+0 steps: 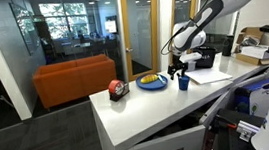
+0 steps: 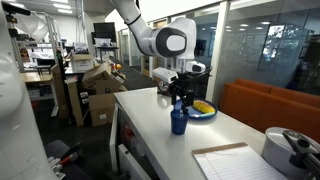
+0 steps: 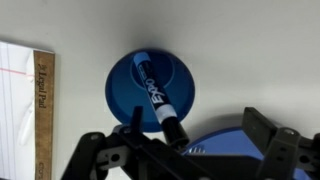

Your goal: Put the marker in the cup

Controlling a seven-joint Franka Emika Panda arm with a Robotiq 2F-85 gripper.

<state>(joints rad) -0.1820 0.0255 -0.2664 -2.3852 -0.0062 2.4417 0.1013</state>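
The small blue cup (image 3: 150, 88) stands on the white table, seen from above in the wrist view. The marker (image 3: 157, 92), blue-bodied with a black end, rests in it, leaning on the rim towards me. My gripper (image 3: 195, 120) hangs just above the cup with its jaws wide apart, touching nothing. In both exterior views the cup (image 1: 184, 82) (image 2: 178, 122) stands under the gripper (image 1: 180, 66) (image 2: 180, 90), and the marker (image 2: 178, 103) sticks up out of it.
A blue plate with yellow items (image 1: 152, 81) (image 2: 204, 110) (image 3: 225, 142) sits right beside the cup. A red-and-black round object (image 1: 117, 89) stands near the table end. A legal pad (image 3: 22, 100) (image 1: 207, 74) (image 2: 235, 160) lies on the other side.
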